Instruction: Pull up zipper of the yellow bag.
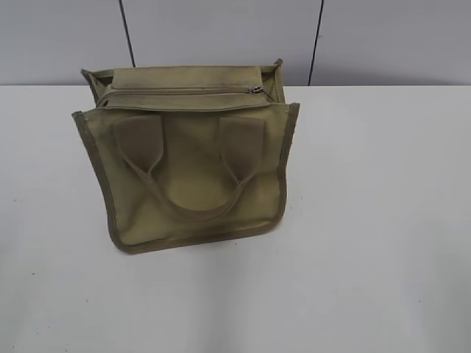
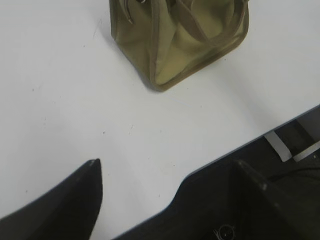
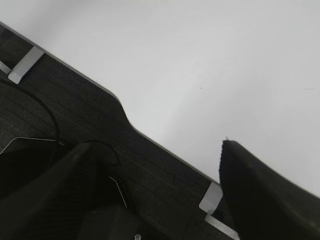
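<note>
The yellow bag (image 1: 193,165) is a boxy olive-khaki tote with two looped handles, standing on the white table at the back, left of middle. Its zipper (image 1: 184,91) runs along the top panel, with the silver pull (image 1: 255,90) at the right end. The bag's lower corner also shows at the top of the left wrist view (image 2: 175,40). My left gripper (image 2: 167,167) is open and empty, well above the table near its front edge, far from the bag. My right gripper (image 3: 155,147) is open and empty over the front edge. Neither gripper shows in the exterior view.
The white table (image 1: 368,220) ends at a dark front edge strip with a notch (image 2: 200,175), also in the right wrist view (image 3: 125,115). Grey wall panels (image 1: 221,33) stand behind the table.
</note>
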Available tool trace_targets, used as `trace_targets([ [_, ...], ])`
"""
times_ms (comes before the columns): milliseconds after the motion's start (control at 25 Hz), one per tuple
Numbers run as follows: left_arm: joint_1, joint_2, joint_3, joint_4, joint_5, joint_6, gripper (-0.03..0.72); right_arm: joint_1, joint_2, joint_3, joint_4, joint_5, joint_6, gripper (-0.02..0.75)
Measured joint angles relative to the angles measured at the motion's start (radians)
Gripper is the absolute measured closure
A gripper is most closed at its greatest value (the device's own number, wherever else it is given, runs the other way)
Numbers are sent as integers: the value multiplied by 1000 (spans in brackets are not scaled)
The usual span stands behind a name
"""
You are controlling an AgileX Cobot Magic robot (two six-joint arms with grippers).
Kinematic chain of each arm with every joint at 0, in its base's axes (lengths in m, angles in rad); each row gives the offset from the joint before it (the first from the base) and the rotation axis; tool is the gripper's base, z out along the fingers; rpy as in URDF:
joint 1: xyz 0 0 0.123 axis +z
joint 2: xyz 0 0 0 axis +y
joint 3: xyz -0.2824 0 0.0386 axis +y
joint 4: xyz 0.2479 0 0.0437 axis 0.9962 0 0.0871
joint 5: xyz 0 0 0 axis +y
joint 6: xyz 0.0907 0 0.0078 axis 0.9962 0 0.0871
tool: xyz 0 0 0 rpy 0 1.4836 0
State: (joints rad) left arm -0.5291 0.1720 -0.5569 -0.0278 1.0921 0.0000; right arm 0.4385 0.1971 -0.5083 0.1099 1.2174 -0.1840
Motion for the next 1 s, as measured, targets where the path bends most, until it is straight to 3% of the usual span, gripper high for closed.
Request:
trace_targets([
  [280, 0, 8, 18, -16, -39, 25, 107, 0, 0, 38, -1, -106, 1, 178],
  [640, 0, 8, 21, -18, -38, 28, 172, 0, 24, 38, -3, -119, 15, 260],
  [880, 1, 8, 21, -18, -38, 28, 178, 0, 25, 38, -1, -122, 18, 268],
  [1000, 46, 4, 21, -20, -38, 28, 187, -12, 11, 38, 2, -122, 19, 268],
])
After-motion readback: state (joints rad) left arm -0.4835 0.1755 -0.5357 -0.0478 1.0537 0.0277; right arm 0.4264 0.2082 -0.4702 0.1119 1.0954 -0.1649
